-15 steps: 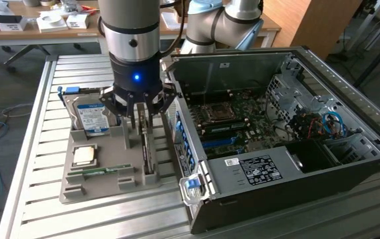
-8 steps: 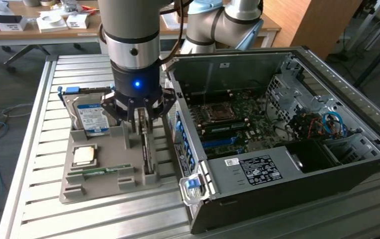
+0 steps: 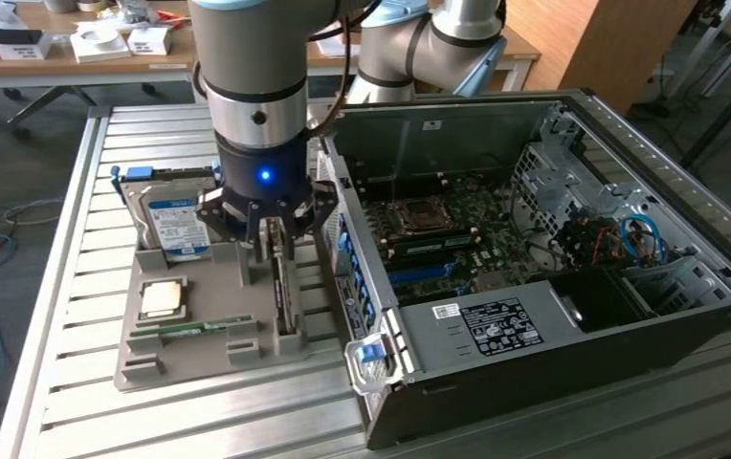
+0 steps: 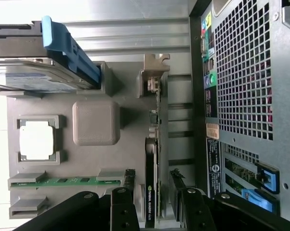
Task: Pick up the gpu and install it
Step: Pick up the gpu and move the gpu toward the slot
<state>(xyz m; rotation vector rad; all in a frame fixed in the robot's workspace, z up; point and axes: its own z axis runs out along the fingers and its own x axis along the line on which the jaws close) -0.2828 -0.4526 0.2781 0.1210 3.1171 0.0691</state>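
The gripper (image 3: 270, 260) hangs left of centre in the exterior view, over the gray tray (image 3: 187, 359) on the slatted metal surface (image 3: 72, 239). Its jaws are part open and hold nothing. In the wrist view the fingers (image 4: 123, 197) flank the gpu (image 4: 151, 159) without touching it. The gpu (image 3: 286, 301) stands on edge in a slot along the tray's side nearest the open computer case (image 3: 532, 325). The hard drive (image 3: 174, 220) and the memory stick (image 3: 200, 328) sit toward the exterior view's left.

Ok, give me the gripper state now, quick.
Gripper: open, straddling the gpu, not yet closed on it.
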